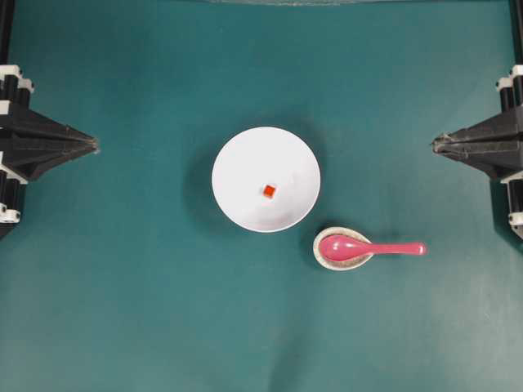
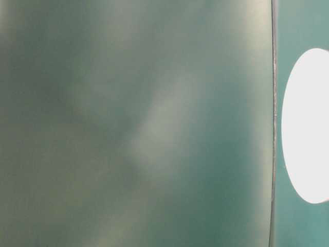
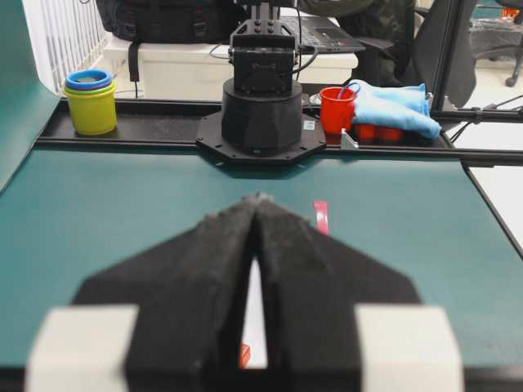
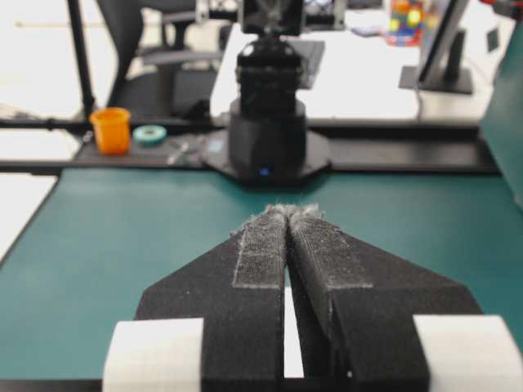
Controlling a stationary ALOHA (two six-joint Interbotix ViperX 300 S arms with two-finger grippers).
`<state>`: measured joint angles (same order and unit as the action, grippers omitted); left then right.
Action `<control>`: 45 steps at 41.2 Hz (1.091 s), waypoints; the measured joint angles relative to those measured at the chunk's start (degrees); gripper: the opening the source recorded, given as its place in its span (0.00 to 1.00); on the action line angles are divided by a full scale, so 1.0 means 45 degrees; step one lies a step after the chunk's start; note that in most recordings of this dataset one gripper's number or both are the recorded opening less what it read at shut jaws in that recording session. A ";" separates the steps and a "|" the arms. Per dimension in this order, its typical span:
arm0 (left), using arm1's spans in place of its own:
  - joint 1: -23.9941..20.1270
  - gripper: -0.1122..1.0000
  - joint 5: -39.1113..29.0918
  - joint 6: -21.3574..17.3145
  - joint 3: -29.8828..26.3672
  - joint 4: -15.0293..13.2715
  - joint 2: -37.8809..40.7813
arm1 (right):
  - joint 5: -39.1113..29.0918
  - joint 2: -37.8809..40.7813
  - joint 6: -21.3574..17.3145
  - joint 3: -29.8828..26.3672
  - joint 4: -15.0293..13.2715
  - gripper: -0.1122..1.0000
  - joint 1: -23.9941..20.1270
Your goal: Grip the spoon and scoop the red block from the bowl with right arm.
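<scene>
So we start with the biggest thing, the green table (image 1: 122, 310), and on it, right in the middle, sits the bowl (image 1: 245, 155), round and white and wide. It looks hard and heavy enough that we think it will stay put if the spoon bumps it gently, but a hard push could make it slide. Inside the bowl there is only one thing, the red block (image 1: 269, 191), lying loose near the middle of the bottom. Next comes the right gripper (image 1: 436, 145), parked at the right edge of the table, far from everything, with its two fingers pressed together and nothing between them. The left gripper (image 1: 93, 145) waits at the other edge, pinched closed and empty too. Then comes the spoon (image 1: 372, 247), pink and shiny, so we guess it is hard, light and slippery, and it might break if dropped. Its scoop lies in the small speckled spoon rest (image 1: 325, 260), just beside the bowl, and its handle sticks out toward the right gripper's side. We think the handle is the best place to grab, near the middle, so it does not tip. Last is the block, so tiny and light that it may skid away from the scoop.
</scene>
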<state>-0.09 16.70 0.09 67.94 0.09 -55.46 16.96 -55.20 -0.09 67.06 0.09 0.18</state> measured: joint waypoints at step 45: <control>-0.0020 0.13 -0.3125 0.0195 -0.0098 0.0039 0.0195 | -0.2109 0.0469 -0.0117 -0.0703 0.0703 0.58 -0.0078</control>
<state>-0.18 2.64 0.97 67.50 0.26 -54.58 7.47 -53.09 -0.62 63.90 3.25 -0.18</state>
